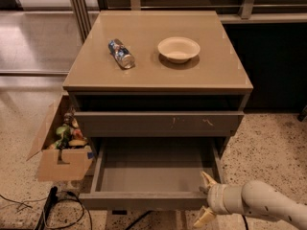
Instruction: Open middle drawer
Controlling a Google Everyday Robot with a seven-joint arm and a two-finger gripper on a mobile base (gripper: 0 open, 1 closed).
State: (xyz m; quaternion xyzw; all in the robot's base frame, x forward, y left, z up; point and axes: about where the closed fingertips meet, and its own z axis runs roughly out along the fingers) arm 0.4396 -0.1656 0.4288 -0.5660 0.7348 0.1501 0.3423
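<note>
The middle drawer (152, 172) stands pulled out, and the gripper (201, 199) sits at its front right corner, fingers spread open astride the front panel.

Cream arm (271, 206), tan hand (203, 200) lower right

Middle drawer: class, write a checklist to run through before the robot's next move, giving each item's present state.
1. Middle drawer pulled out, inside showing: ok.
2. Gripper at its front right corner, open astride the front edge: ok.
3. Scuffed drawer above pushed in: ok.
4. Can and bowl on top, away from edges: ok.
5. Cardboard box touching the drawer's left side: cannot tell.
</note>
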